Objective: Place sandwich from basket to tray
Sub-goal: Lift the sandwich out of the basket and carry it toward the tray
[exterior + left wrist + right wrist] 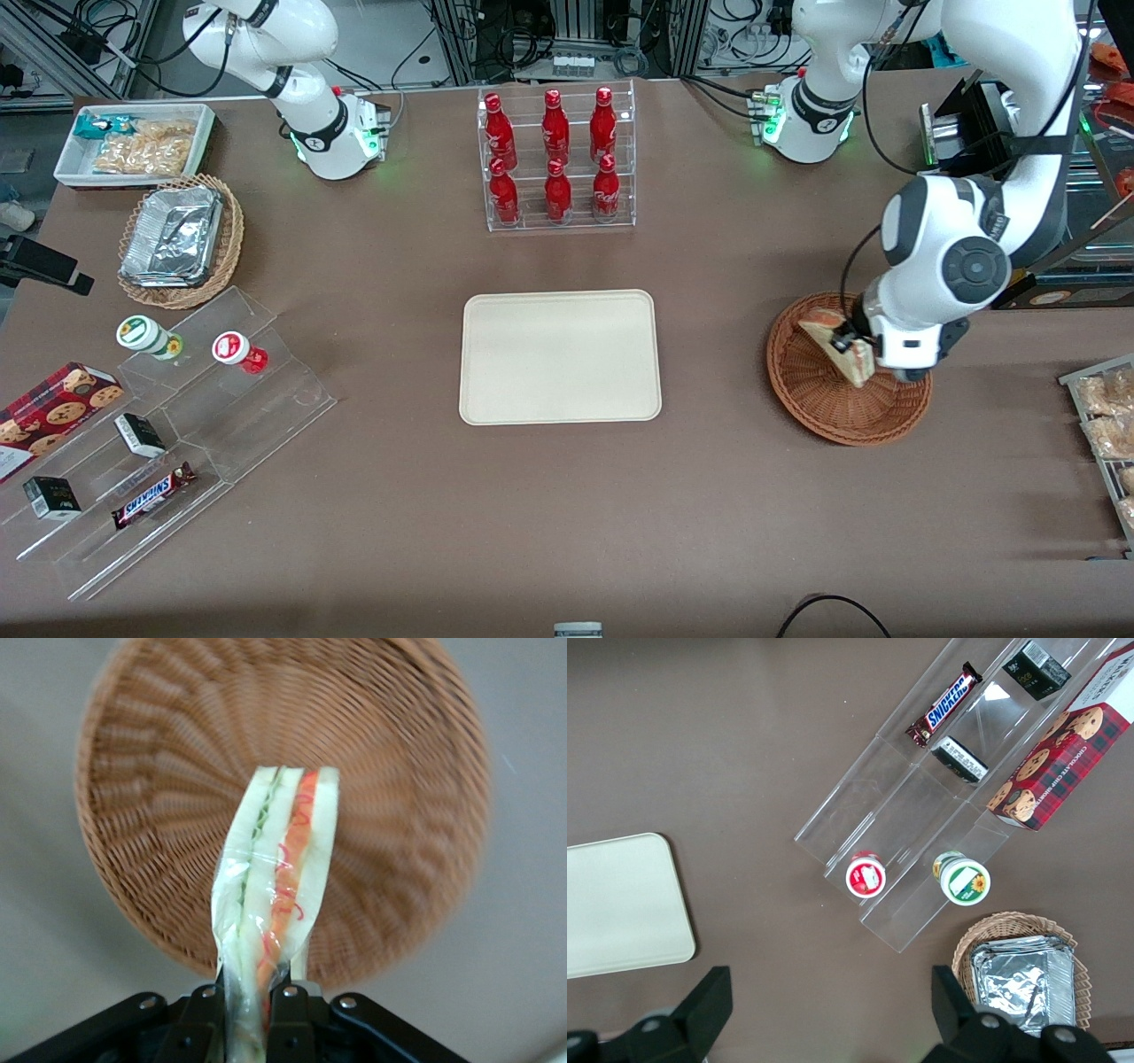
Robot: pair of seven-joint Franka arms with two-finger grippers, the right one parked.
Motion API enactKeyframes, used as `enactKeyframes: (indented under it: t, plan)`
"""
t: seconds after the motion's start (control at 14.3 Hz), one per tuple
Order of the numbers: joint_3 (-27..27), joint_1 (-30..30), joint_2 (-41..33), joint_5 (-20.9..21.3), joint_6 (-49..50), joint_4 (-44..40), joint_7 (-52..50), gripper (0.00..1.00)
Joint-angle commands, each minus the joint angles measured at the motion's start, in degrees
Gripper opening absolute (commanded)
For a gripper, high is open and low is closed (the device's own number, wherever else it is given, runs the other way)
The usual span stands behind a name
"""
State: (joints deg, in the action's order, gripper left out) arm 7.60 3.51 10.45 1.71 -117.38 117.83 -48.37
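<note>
My left gripper (852, 347) is shut on the sandwich (837, 348), a plastic-wrapped white-bread wedge with red and green filling, and holds it above the reddish-brown wicker basket (815, 390). In the left wrist view the sandwich (276, 886) hangs between the black fingers (292, 1014), its cut edge showing, with the empty basket (159, 797) below it. The gripper (255, 1010) pinches the sandwich's end. The cream-beige tray (560, 356) lies bare at the table's middle, well apart from the basket toward the parked arm's end; its corner shows in the right wrist view (620, 904).
A clear rack of red bottles (556, 159) stands farther from the front camera than the tray. A clear stepped shelf (177, 425) with cups, snack bars and a cookie box, a foil-pan basket (182, 239) and a white snack bin (133, 142) lie toward the parked arm's end. Bagged snacks (1107, 416) sit at the working arm's table edge.
</note>
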Motion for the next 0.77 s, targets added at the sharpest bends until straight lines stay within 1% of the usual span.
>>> enactKeyframes:
  t: [0.0,0.21,0.35,0.49,0.56,0.7]
  plan:
    - [5.1,0.5,0.6,0.3,2.6,-3.0,6.8,0.03]
    - [10.3,1.1,6.8,0.4,3.0,-10.5,8.7,0.05]
    - [10.9,3.9,10.2,0.3,3.1,-15.2,8.2,0.04]
    - [10.9,8.6,12.5,0.3,2.6,-17.8,7.6,0.02]
    - [10.9,11.0,14.1,0.4,2.4,-19.5,5.9,0.01]
    - [10.9,14.9,19.1,0.6,2.7,-26.1,1.0,0.00]
